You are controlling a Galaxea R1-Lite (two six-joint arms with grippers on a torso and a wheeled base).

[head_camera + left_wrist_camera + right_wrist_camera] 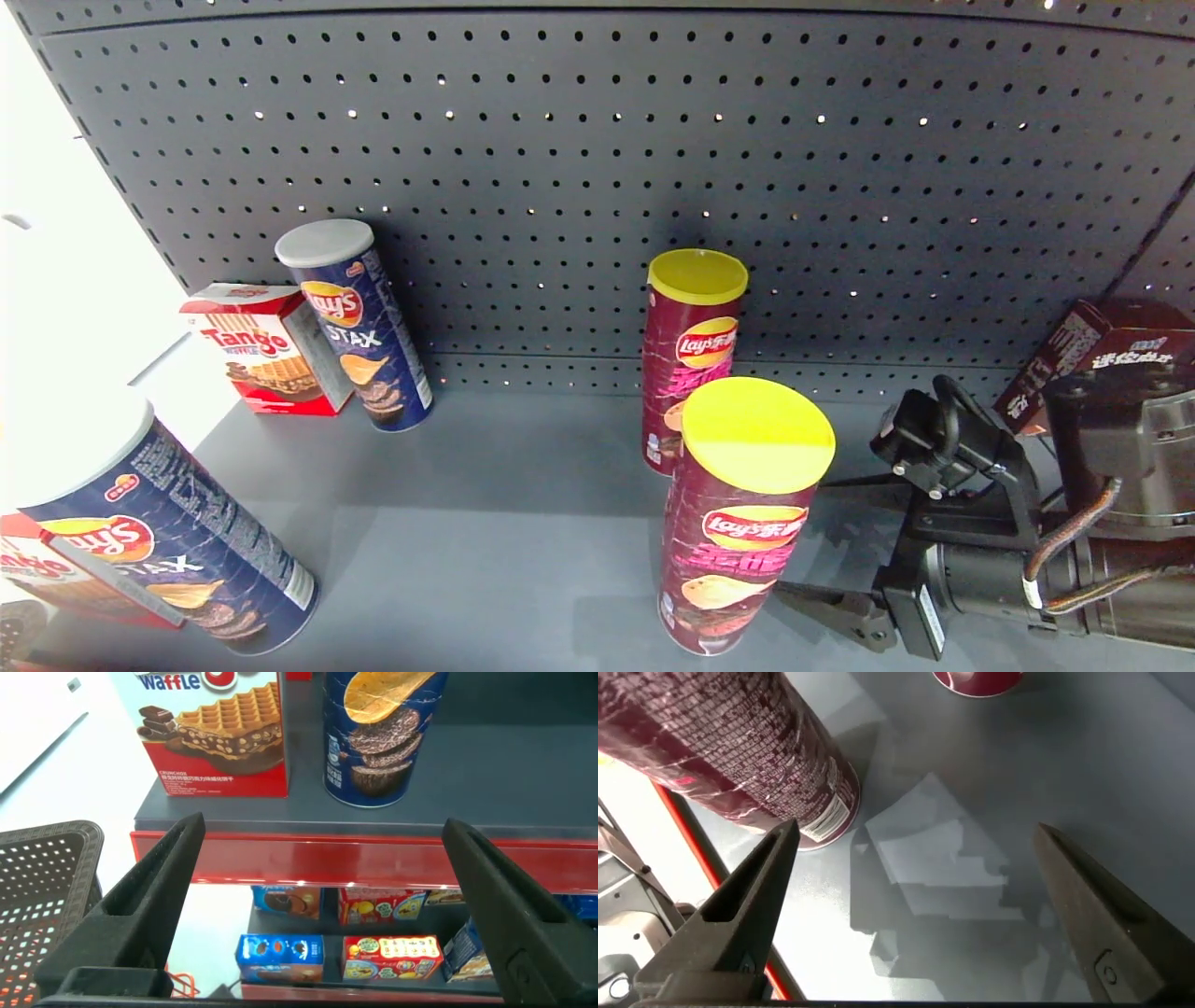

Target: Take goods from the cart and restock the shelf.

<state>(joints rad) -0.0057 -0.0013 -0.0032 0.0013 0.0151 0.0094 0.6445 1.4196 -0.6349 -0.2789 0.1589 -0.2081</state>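
Just right of the front maroon can (738, 541), which stands upright at the shelf (504, 504) edge, the right gripper (915, 831) is spread and empty; left gripper (322, 821), likewise spread, lies farther off.

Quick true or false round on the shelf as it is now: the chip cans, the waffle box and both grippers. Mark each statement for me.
1. The front maroon can and the rear maroon can both have yellow lids. True.
2. The front maroon can lies on its side. False: it stands upright on the shelf.
3. The right gripper is shut on the front maroon can. False: it is open and empty, beside that can.
4. The red waffle box stands beside the rear blue can. True.
5. The left gripper holds a blue can. False: it is open and empty.
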